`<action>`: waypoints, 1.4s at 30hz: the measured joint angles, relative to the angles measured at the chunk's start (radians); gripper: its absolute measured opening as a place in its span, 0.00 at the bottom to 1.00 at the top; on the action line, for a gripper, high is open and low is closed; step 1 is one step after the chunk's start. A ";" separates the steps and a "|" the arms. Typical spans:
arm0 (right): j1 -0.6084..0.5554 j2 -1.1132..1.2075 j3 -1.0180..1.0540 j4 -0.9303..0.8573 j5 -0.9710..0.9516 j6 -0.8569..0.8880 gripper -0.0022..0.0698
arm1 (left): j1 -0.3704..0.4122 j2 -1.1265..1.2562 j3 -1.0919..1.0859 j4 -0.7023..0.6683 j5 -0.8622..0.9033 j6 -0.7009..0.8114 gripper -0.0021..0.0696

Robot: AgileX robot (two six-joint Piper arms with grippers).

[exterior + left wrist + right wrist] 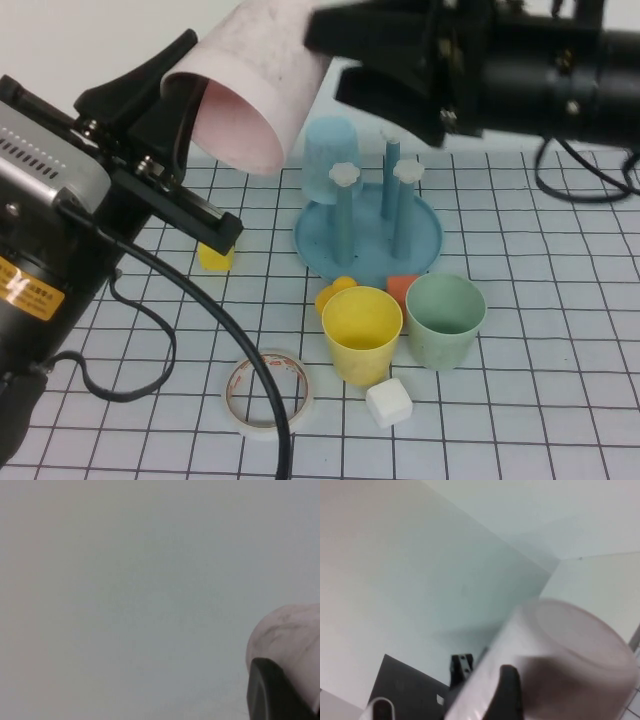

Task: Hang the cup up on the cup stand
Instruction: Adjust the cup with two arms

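High view: the left gripper [190, 95] is pinching the cup [255, 85] by its rim, mouth tilted down, high above the cup stand [368, 235]; 3 pegs are standing free. The right gripper [375, 60] is spread beside the cup's base. Left wrist view: a finger is pressing the cup [290, 645]. Right wrist view: the cup [560, 655] is filling the foreground.

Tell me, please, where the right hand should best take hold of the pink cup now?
A judgement: grip the pink cup at its closed base end, coming from the right, where the open right hand sits. The left hand pinches the rim, and the cup lies tilted, mouth facing down-left.
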 joint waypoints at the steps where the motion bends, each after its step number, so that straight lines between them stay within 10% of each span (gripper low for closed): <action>1: 0.004 0.012 -0.020 0.000 0.000 0.000 0.84 | 0.000 0.000 0.000 0.001 0.004 0.000 0.04; 42: 0.066 0.195 -0.238 0.017 0.027 0.033 0.82 | 0.018 0.000 0.000 -0.001 0.037 -0.179 0.12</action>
